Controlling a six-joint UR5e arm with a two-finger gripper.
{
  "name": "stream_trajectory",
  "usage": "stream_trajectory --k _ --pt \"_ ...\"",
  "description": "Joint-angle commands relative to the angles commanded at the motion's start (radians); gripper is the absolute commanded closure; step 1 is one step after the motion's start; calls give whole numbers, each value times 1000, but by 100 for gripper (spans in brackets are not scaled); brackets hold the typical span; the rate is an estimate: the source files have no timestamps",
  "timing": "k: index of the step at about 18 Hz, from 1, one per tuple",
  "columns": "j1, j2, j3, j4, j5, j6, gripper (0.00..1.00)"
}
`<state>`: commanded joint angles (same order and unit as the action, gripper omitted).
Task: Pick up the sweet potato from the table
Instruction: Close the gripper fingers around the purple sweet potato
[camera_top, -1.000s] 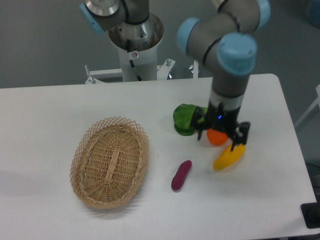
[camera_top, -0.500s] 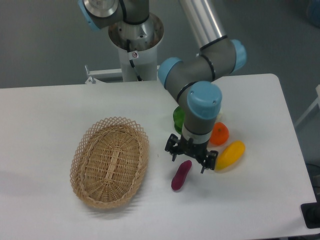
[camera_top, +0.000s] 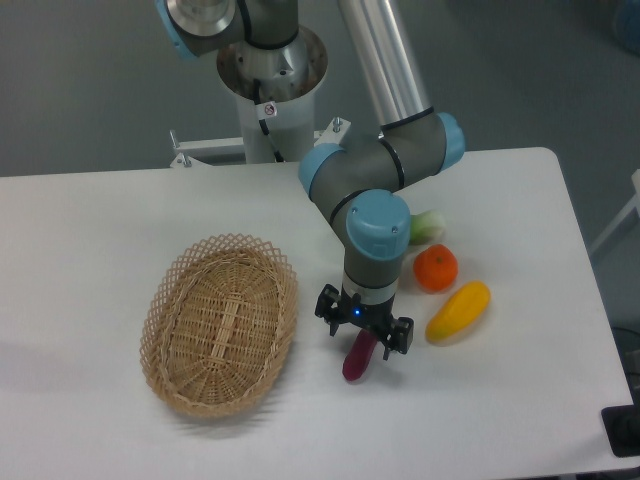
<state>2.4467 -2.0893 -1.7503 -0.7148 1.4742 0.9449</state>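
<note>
gripper (camera_top: 364, 335) sits directly over the sweet potato (camera_top: 358, 360), fingers spread either side of its upper end; can't tell if they touch it. sweet potato lies on the table (camera_top: 100, 220), just right of the wicker basket (camera_top: 220, 322), lower end poking out below the gripper. it's slender, dark purple-magenta, tilted slightly. orange (camera_top: 436, 268) and yellow fruit (camera_top: 458, 310) lie to the right, apart from it.
</note>
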Motion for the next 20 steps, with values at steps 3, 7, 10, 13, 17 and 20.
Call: stream_trajectory --k 3,7,10,13,17,20 --pt "-17 -15 2 0 29 -11 0" --pt "-18 -18 0 2 37 -15 0" --pt "-20 -23 -2 29 41 -15 17" --pt "-20 -22 -2 32 41 -12 40" --pt "-20 -18 0 34 41 -8 57" --pt "-20 -18 5 34 41 -6 60"
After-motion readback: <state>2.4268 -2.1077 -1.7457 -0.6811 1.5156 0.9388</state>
